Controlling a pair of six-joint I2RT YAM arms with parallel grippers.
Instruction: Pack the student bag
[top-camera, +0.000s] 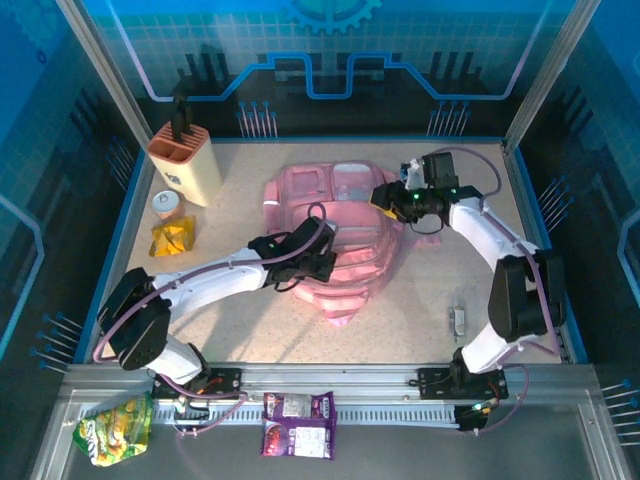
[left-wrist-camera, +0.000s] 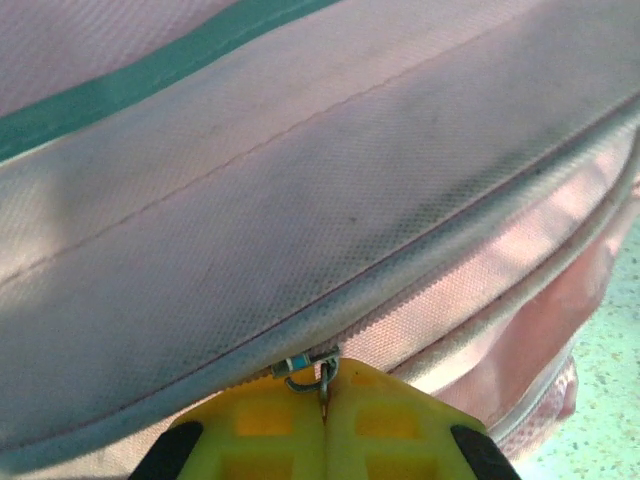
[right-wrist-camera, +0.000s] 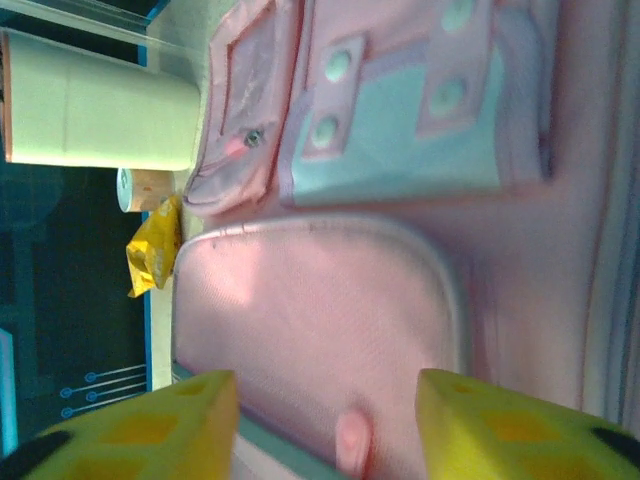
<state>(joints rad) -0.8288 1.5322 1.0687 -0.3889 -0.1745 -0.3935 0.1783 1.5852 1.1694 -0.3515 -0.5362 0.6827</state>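
Note:
The student bag (top-camera: 300, 190) is a large pink backpack lying flat in the middle of the table. My left gripper (top-camera: 325, 262) is at its near side, shut on a small metal zipper pull (left-wrist-camera: 310, 372) that sits between the yellow fingertips at the zip line of the bag (left-wrist-camera: 300, 180). My right gripper (top-camera: 385, 195) hovers over the bag's upper right part. In the right wrist view this gripper (right-wrist-camera: 325, 400) is open, its yellow fingers wide apart over a pink pocket panel (right-wrist-camera: 320, 300), with a small pink tab (right-wrist-camera: 352, 440) between them, untouched.
A cream and orange holder (top-camera: 187, 160) stands at the back left, with a small cup (top-camera: 168, 204) and a yellow packet (top-camera: 172, 238) beside it. A small grey item (top-camera: 459, 320) lies at the right. A green packet (top-camera: 115, 428) and a purple packet (top-camera: 298, 424) lie on the front ledge.

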